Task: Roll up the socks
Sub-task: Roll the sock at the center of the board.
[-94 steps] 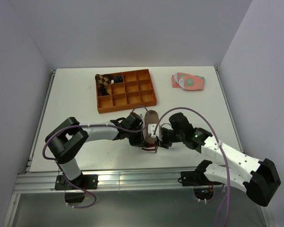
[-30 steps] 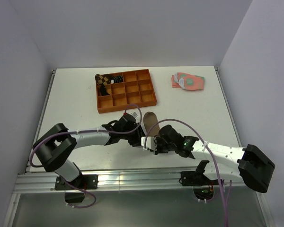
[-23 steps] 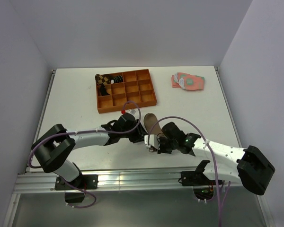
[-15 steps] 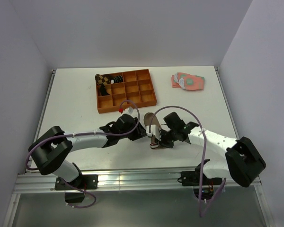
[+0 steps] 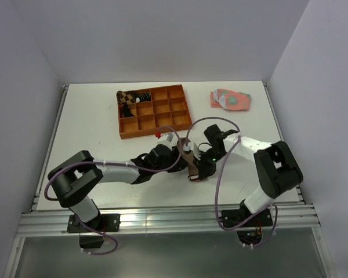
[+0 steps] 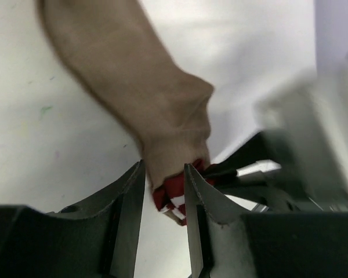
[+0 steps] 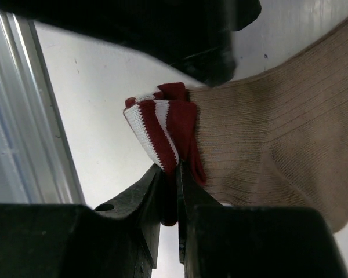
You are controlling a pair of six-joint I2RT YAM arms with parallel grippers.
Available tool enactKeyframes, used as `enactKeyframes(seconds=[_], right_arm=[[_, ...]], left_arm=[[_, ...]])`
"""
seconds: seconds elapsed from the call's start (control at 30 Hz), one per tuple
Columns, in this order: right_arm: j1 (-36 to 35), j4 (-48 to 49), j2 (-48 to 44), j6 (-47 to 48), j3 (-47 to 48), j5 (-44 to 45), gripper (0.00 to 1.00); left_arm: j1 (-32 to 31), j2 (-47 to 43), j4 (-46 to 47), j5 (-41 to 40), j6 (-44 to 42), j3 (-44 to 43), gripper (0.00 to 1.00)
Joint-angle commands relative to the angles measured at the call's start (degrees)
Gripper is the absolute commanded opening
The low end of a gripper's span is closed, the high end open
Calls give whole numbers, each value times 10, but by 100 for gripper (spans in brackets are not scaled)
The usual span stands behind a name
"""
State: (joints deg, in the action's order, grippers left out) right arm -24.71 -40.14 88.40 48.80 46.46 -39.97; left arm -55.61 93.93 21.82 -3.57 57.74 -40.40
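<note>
The tan-brown sock point(image 5: 187, 155) lies on the table in front of the tray, its maroon-and-white cuff point(image 7: 162, 124) bunched at the near end. My left gripper point(image 5: 178, 155) straddles the sock just above the cuff point(image 6: 173, 194), and its jaws are partly open. My right gripper point(image 5: 193, 172) is shut on the maroon cuff edge, seen pinched between its fingers in the right wrist view point(image 7: 169, 169). A black sock with thin white stripes point(image 5: 140, 96) lies in the tray's back left compartments.
The orange compartment tray point(image 5: 180, 123) stands behind the arms, with a brown checkered roll point(image 5: 124, 97) in its back left corner. Flat pink-and-green socks point(image 5: 230, 99) lie at the back right. The table's metal front rail point(image 7: 23, 116) is close to the cuff.
The right arm has folded in, its elbow swinging from the near right up toward the far side. Both grippers have shifted a little right with the sock's cuff end.
</note>
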Motion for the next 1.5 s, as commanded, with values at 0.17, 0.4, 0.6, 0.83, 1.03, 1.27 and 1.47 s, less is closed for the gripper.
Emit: enactKeyframes(seconds=[0.17, 0.4, 0.6, 0.83, 1.03, 1.27, 1.47], right_arm=[[53, -107, 133, 24, 98, -25, 12], [76, -114, 178, 9, 123, -22, 12], [78, -117, 186, -1, 134, -17, 12], [79, -119, 189, -10, 139, -11, 12], [79, -114, 187, -21, 139, -5, 12], [79, -85, 162, -41, 125, 15, 15], [77, -34, 116, -62, 94, 48, 27]], left_arm=[[-26, 9, 126, -8, -131, 12, 41], [-33, 38, 172, 30, -201, 17, 47], [-40, 65, 204, 72, -233, 17, 51], [-40, 83, 236, 110, -230, 27, 51], [-41, 109, 224, 118, -221, 11, 47], [-41, 135, 164, 98, -186, -15, 29], [-41, 143, 76, 87, -117, -50, 0]])
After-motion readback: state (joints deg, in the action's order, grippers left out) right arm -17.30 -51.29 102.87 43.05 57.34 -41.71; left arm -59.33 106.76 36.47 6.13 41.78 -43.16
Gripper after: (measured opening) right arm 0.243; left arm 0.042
